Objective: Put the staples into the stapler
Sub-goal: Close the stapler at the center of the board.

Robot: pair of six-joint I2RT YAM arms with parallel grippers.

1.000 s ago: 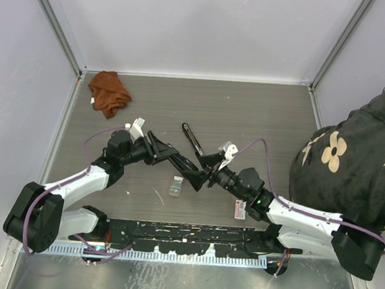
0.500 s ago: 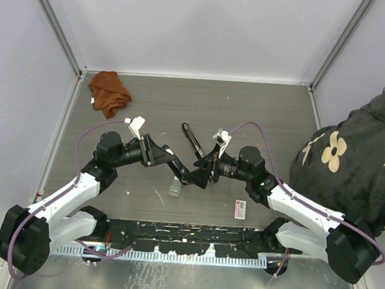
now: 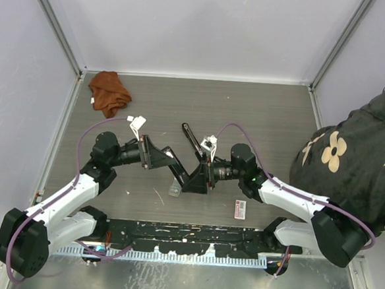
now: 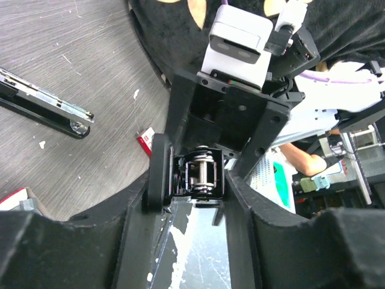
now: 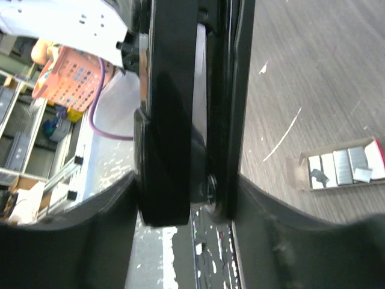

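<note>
Bright even overhead light; faint shadows; close stapler [image 5: 171, 108] dark, soft-focused.

From above and behind, we look down on the whole counter [image 3: 260, 116]. Our two wrist cameras face each other, pressed close against the stapler [image 3: 191, 178] all views share.

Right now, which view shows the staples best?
Right wrist: the staples lie as separate silvery strips in their open tray, unblocked on the table. Top external shows the tray only as a tiny grey patch, with the strips too small to tell apart. In left wrist I can make out no strips.
</note>
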